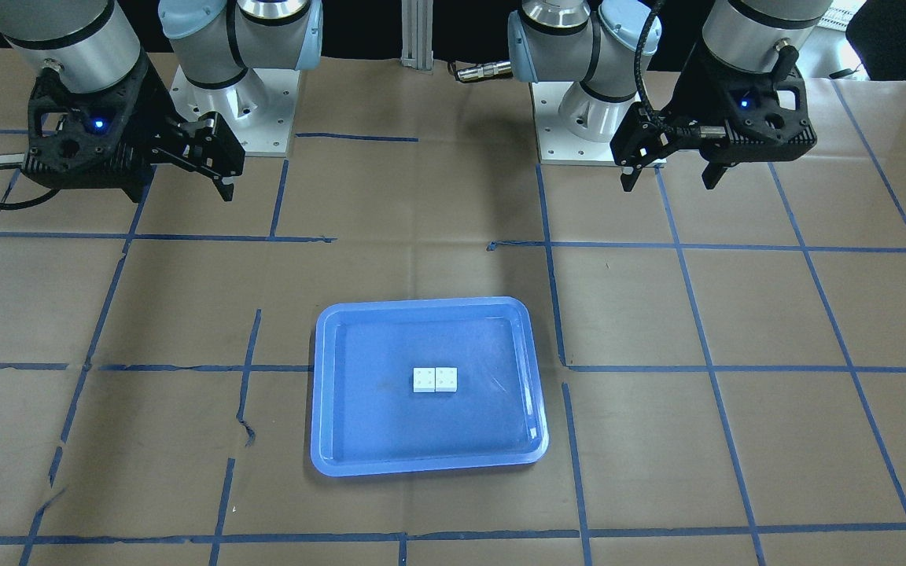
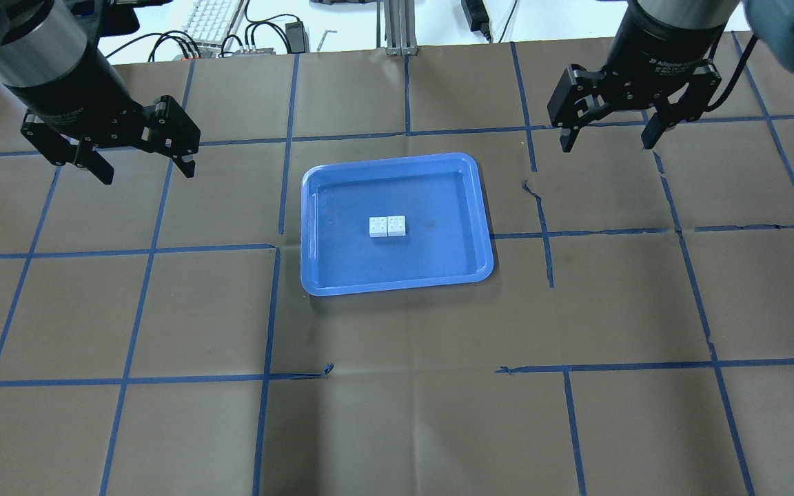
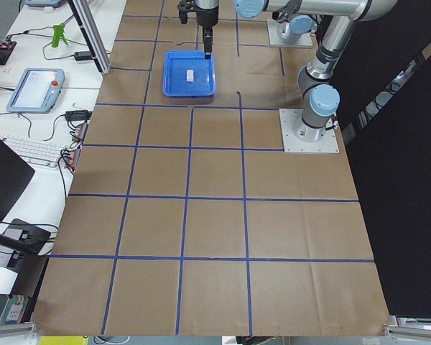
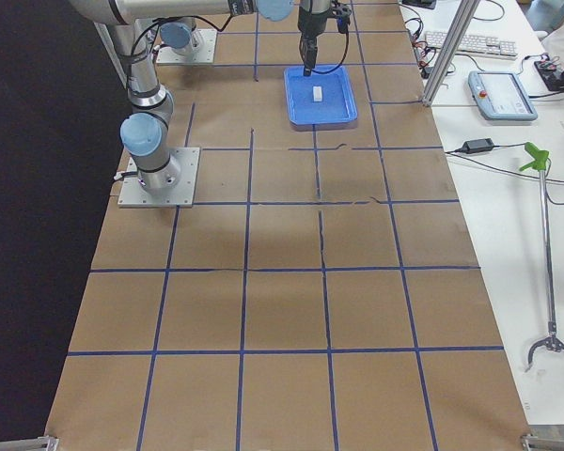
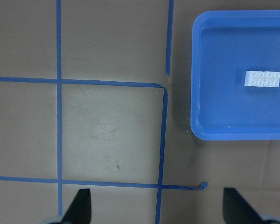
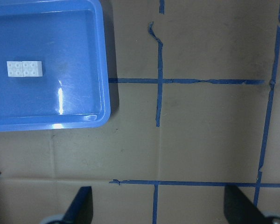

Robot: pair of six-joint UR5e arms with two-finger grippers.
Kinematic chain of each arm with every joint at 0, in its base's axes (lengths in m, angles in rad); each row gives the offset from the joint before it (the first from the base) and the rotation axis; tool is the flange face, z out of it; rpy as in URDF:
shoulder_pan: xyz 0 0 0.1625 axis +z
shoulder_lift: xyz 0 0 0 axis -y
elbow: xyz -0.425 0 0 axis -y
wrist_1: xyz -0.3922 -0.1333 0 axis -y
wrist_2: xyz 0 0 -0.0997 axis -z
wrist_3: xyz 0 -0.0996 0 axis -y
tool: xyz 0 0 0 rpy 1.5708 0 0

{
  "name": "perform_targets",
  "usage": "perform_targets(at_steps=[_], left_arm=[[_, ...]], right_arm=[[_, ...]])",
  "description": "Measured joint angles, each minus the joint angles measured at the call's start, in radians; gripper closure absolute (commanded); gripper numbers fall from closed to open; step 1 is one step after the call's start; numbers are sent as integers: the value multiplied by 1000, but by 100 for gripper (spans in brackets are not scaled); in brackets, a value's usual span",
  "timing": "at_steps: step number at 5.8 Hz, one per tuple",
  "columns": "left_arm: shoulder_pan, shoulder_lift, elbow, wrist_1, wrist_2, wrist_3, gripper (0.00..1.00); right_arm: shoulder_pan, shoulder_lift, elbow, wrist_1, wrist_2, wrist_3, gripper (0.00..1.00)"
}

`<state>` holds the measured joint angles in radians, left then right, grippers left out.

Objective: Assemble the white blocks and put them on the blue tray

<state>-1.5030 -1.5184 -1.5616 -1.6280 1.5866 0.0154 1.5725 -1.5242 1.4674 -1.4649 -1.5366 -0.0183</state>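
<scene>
The two white blocks (image 1: 435, 380) sit joined side by side, studs up, in the middle of the blue tray (image 1: 429, 465). They also show in the overhead view (image 2: 387, 226) on the tray (image 2: 397, 284). My left gripper (image 2: 143, 172) is open and empty, raised well to the left of the tray. My right gripper (image 2: 607, 143) is open and empty, raised to the tray's far right. In the front view the left gripper (image 1: 671, 182) is on the right and the right gripper (image 1: 184, 189) on the left. The left wrist view shows the blocks (image 5: 262, 79), and so does the right wrist view (image 6: 24, 69).
The table is covered in brown paper with a grid of blue tape (image 2: 273, 310). The two arm bases (image 1: 233, 118) stand at the robot's edge. A keyboard and cables (image 2: 214, 21) lie beyond the far edge. The tray also shows in both side views (image 3: 190, 90) (image 4: 320, 117).
</scene>
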Motion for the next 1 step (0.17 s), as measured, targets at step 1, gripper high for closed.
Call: perform_targets(at_steps=[1], left_arm=[[-1, 0, 0, 0, 0, 0, 1]], right_arm=[[0, -2, 0, -2, -1, 0, 0]])
